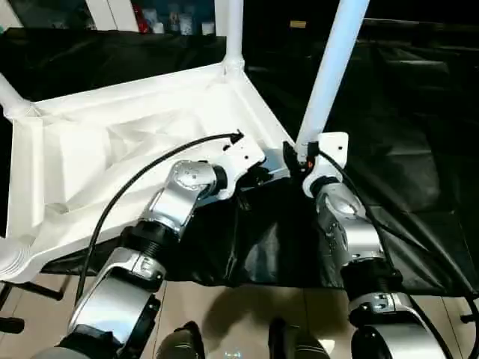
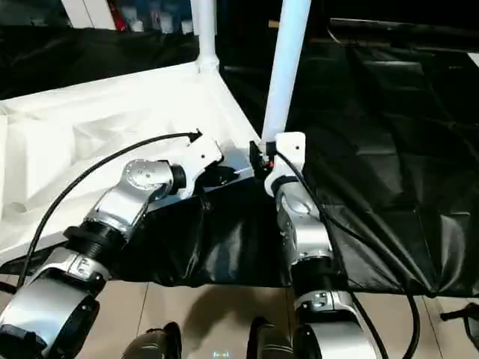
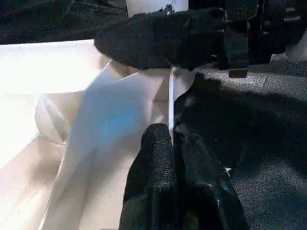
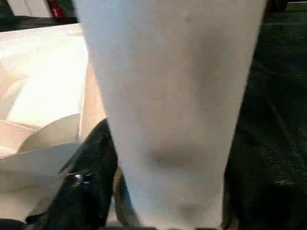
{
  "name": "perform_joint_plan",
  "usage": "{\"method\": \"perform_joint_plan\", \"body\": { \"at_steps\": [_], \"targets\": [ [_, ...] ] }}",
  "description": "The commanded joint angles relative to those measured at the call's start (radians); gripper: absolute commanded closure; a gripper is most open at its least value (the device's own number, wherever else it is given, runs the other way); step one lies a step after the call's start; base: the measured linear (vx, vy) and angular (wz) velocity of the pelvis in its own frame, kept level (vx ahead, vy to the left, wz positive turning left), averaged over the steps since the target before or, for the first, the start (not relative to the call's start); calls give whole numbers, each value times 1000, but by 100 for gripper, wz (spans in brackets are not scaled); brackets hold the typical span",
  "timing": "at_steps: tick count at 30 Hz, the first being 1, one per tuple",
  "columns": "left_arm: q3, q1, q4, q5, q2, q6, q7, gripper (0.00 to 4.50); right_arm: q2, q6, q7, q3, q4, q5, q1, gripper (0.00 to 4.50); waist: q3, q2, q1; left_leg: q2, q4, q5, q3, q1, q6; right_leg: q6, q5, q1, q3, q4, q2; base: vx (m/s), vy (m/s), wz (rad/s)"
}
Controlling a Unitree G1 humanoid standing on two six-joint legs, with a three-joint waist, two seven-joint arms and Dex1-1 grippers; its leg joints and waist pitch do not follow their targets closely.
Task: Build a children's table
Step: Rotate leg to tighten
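Left gripper: two black fingers pressed tight together, thin white edge of table top pinched at their tips, near centre of head views. Right gripper: fingers spread around bottom of long white tube leg, one each side, opening. Leg leans up to top right of centre. Small white plastic table top lies upside down on black sheet, filling left half. Another white leg stands up at far corner, top centre.
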State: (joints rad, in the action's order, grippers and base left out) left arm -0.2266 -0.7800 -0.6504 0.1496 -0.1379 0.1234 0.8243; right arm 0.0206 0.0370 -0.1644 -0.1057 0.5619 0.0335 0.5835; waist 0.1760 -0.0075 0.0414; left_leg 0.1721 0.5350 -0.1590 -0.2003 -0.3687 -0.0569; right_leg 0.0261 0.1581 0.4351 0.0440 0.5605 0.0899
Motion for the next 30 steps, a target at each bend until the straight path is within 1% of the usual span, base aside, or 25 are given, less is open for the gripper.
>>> {"method": "perform_joint_plan", "body": {
  "at_steps": [1, 2, 3, 4, 5, 6, 7, 8, 9, 10, 12, 13, 14, 15, 16, 17, 20, 21, 22, 23, 24, 25, 27, 28, 30],
  "targets": [
    [-61, 26, -15, -8, 41, -18, 10, 450, 60, 22, -73, 108, 36, 3, -1, 96, -61, -8, 6, 46, -66, -267, 24, 7, 78, 169, 351, -47, -41, -70, 60, 0, 0, 0],
    [-56, 35, -5, -18, 13, -34, 58, 450, 20, 0, -108, 102, 30, 0, 1, 87, -61, -7, 6, 47, -66, -267, 24, 8, 78, 170, 353, -47, -41, -70, 60, 0, 0, 0],
    [-53, 41, 1, -27, -2, -45, 88, 450, -5, -7, -132, 101, 23, -3, 1, 74, -61, -10, 5, 46, -66, -270, 26, 4, 83, 166, 377, -51, -40, -71, 62, 0, 0, 0],
    [-50, 44, 5, -32, -12, -54, 107, 450, -22, -12, -148, 99, 19, -6, 1, 74, -61, -10, 5, 46, -66, -270, 26, 4, 83, 166, 377, -51, -40, -71, 62, 0, 0, 0],
    [-49, 47, 7, -35, -18, -60, 120, 450, -33, -14, -160, 99, 18, -7, 2, 56, -64, -10, 6, 46, -65, -249, 26, 1, 88, 169, 356, -53, -39, -67, 61, 0, 0, 0],
    [-48, 49, 9, -37, -22, -62, 127, 450, -41, -18, -172, 99, 18, -7, 3, 50, -65, -10, 5, 47, -62, -242, 23, 4, 94, 178, 337, -49, -41, -67, 61, 0, 0, 0],
    [-45, 58, 17, -53, -47, -80, 178, 450, -89, -22, -248, 102, 12, 1, 7, 41, -66, -12, 6, 46, -59, -228, 20, 5, 102, 190, 314, -50, -40, -64, 60, 0, 0, 0],
    [-41, 64, 25, -67, -60, -76, 207, 450, -123, -28, -309, 119, -1, -2, 4, 29, -67, -14, 6, 45, -56, -197, 19, 1, 116, 204, 270, -54, -40, -58, 60, 0, 0, 0],
    [-37, 69, 31, -77, -67, -72, 228, 450, -147, -33, -352, 133, -11, -5, 0, 19, -68, -14, 9, 45, -54, -180, 19, 1, 124, 212, 245, -56, -38, -54, 59, 0, 0, 0],
    [-36, 71, 34, -82, -72, -71, 239, 450, -162, -34, -384, 144, -19, -5, -4, 19, -69, -13, 8, 45, -49, -156, 15, 0, 139, 230, 189, -55, -39, -48, 56, 0, 0, 0],
    [-40, 79, 39, -89, -95, -91, 281, 450, -217, -30, -512, 180, -55, 6, -24, 19, -71, -15, 9, 45, -45, -119, 16, -3, 160, 247, 121, -62, -37, -38, 54, 0, 0, 0],
    [-42, 83, 42, -92, -106, -95, 299, 450, -240, -27, -571, 190, -76, 22, -35, 19, -74, -14, 10, 45, -41, -103, 15, -3, 176, 259, 81, -63, -37, -32, 53, 0, 0, 0],
    [-42, 83, 42, -92, -106, -95, 299, 450, -240, -27, -571, 190, -76, 22, -35, 19, -74, -14, 11, 46, -40, -94, 15, -1, 185, 264, 59, -63, -37, -30, 52, 0, 0, 0],
    [-44, 86, 44, -95, -117, -99, 319, 450, -264, -26, -633, 198, -99, 45, -46, 19, -73, -14, 11, 47, -38, -83, 13, -2, 196, 277, 37, -62, -37, -28, 52, 0, 0, 0],
    [-44, 86, 44, -95, -117, -99, 319, 450, -264, -26, -633, 198, -99, 45, -46, 19, -74, -13, 12, 49, -36, -77, 12, 1, 203, 288, 25, -61, -37, -24, 52, 0, 0, 0],
    [-43, 87, 45, -98, -122, -106, 328, 450, -274, -30, -664, 198, -113, 62, -52, 19, -74, -13, 13, 49, -36, -78, 12, 0, 207, 291, 30, -62, -36, -25, 52, 0, 0, 0],
    [-46, 90, 43, -106, -146, -126, 371, 450, -309, -16, -787, 194, -160, 130, -72, 19, -68, -13, 21, 52, -38, -121, 11, 0, 198, 282, 107, -60, -35, -32, 53, 0, 0, 0],
    [-49, 91, 43, -113, -161, -132, 403, 450, -335, -2, -857, 202, -172, 156, -79, 19, -66, -11, 23, 53, -40, -147, 11, 2, 186, 275, 156, -57, -36, -38, 54, 0, 0, 0],
    [-49, 91, 43, -115, -166, -133, 413, 450, -345, 4, -883, 204, -176, 164, -82, 19, -64, -12, 25, 54, -42, -169, 12, 2, 171, 267, 198, -56, -36, -41, 54, 0, 0, 0],
    [-48, 90, 42, -118, -172, -134, 422, 450, -356, 10, -908, 207, -179, 172, -85, 19, -63, -13, 26, 54, -43, -179, 13, 2, 166, 261, 216, -56, -36, -43, 54, 0, 0, 0],
    [-46, 89, 40, -123, -184, -134, 447, 450, -377, 25, -956, 210, -187, 186, -92, 19, -64, -13, 27, 55, -45, -196, 14, 4, 149, 252, 251, -54, -37, -45, 56, 0, 0, 0],
    [-46, 89, 40, -124, -187, -134, 454, 450, -382, 28, -966, 210, -188, 190, -94, 34, -64, -13, 28, 55, -45, -197, 14, 3, 146, 249, 256, -54, -38, -45, 56, 0, 0, 0],
    [-46, 88, 40, -129, -198, -133, 475, 450, -396, 41, -991, 209, -188, 200, -96, 34, -65, -13, 28, 56, -47, -191, 15, 2, 139, 247, 261, -53, -38, -45, 58, 0, 0, 0],
    [-45, 88, 39, -130, -200, -133, 478, 450, -398, 44, -995, 209, -188, 201, -97, 45, -65, -13, 28, 55, -46, -188, 16, 2, 138, 247, 257, -53, -38, -45, 58, 0, 0, 0],
    [-44, 86, 34, -133, -213, -134, 500, 450, -420, 67, -1034, 215, -196, 215, -104, 64, -68, -14, 29, 55, -44, -167, 15, 2, 144, 254, 221, -55, -37, -40, 56, 0, 0, 0]
  ]
}}
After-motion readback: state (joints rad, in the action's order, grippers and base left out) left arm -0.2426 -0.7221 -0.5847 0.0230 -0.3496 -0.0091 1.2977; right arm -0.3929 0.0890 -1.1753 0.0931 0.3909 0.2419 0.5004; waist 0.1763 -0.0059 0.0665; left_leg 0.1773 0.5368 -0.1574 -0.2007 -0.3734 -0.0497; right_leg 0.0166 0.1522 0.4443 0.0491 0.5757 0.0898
